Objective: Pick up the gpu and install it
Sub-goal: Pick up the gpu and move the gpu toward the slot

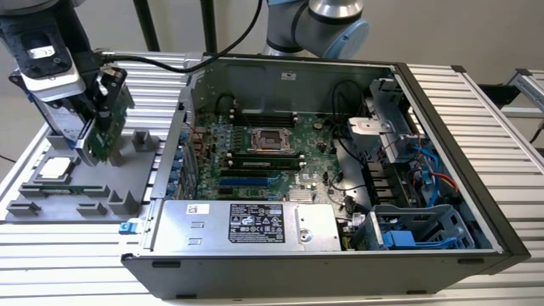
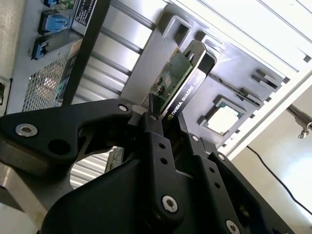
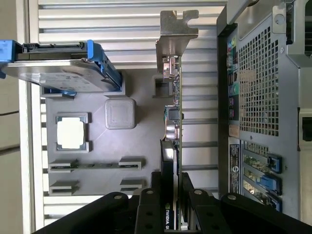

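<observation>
End effector (image 2: 165, 121) is pinching the gpu (image 1: 108, 125) by its edge over the gray tray (image 1: 93, 175), card looks light and stiff but fragile.

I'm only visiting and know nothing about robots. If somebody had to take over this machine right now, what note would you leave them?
Gripper: shut on the gpu, gripping one end with the card standing on edge.
Gpu: at the gray parts tray, at the exterior view's left, outside the open computer case. Whether it has cleared the tray's slot, I cannot tell.
Done: the card is grasped.
Left: it is not yet inside the case or seated on the motherboard.
</observation>
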